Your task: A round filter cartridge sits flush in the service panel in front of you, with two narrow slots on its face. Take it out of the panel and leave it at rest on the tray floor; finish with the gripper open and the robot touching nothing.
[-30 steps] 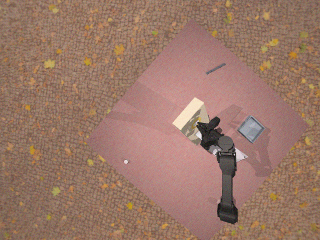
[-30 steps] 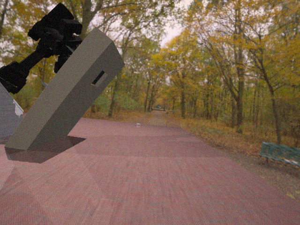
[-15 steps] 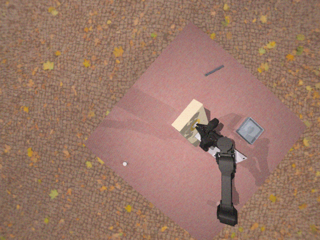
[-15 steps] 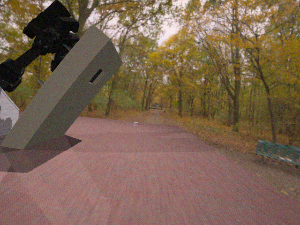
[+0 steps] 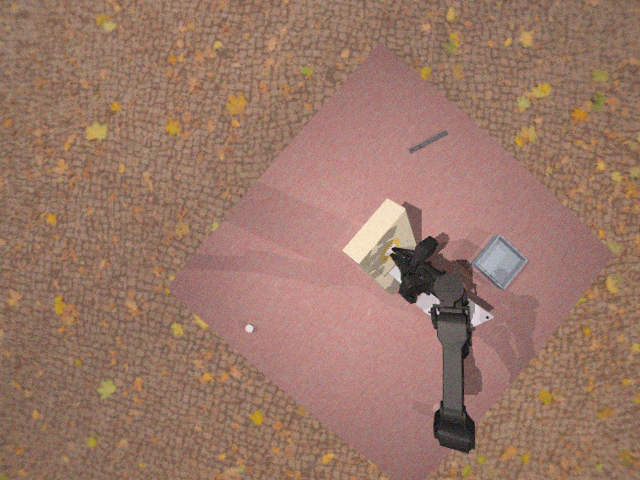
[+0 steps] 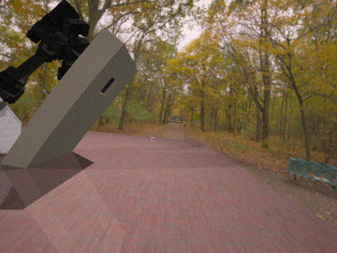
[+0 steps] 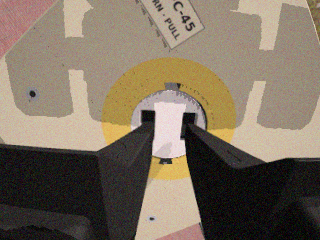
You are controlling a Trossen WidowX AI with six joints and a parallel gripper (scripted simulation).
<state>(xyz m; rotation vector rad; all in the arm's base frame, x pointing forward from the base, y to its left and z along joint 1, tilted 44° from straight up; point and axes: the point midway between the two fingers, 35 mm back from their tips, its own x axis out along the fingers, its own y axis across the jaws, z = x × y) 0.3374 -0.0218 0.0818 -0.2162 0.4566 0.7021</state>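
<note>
The filter cartridge (image 7: 169,107) is a round white disc flush in the cream service panel (image 5: 371,229) (image 6: 68,92) (image 7: 82,127), inside a yellow ring (image 7: 170,72). The panel leans back. Two dark slots show on the cartridge face, left slot (image 7: 148,115) and right slot (image 7: 189,119). My gripper (image 7: 169,130) (image 5: 395,256) is partly open with nothing held between the fingers. Its tips overlap the lower ends of the slots in the wrist view; how deep they reach cannot be told. In the exterior view the panel hides the fingertips. The grey tray (image 5: 499,258) stands right of the panel and holds no cartridge.
A white plate (image 5: 481,316) lies partly under the arm. A dark bar (image 5: 429,141) lies beyond the panel. A small white disc (image 5: 249,328) (image 6: 152,138) lies far left. A label (image 7: 181,25) is on the panel above the ring.
</note>
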